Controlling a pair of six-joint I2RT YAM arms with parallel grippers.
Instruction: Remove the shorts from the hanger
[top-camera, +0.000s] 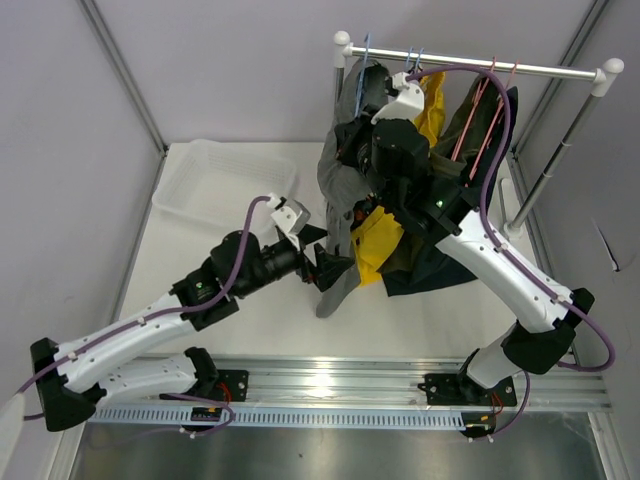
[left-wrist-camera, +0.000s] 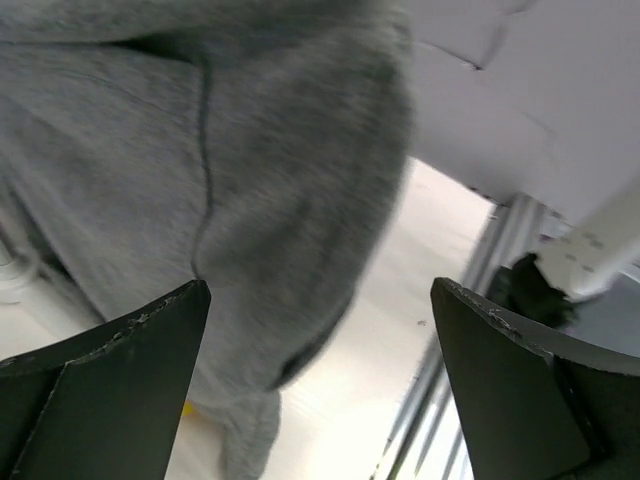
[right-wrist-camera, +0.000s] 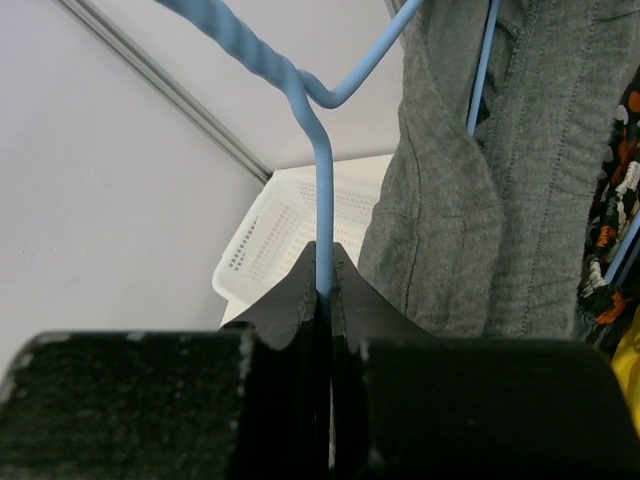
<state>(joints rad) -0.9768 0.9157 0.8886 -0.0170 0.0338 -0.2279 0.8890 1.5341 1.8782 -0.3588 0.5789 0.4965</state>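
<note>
Grey shorts (left-wrist-camera: 250, 150) hung on the blue hanger (right-wrist-camera: 320, 190) from the rail (top-camera: 480, 66), above the worktop (top-camera: 260, 310). The right claw (right-wrist-camera: 322, 262) was pinched tight on the hanger's wire, likely to steady it; only its wrist view showed that. The left claw (left-wrist-camera: 320, 300) gaped wide beside the lower cloth, seemingly ready to pull

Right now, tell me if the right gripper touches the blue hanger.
Touching. The right wrist view shows the right gripper shut on the blue hanger.
</note>
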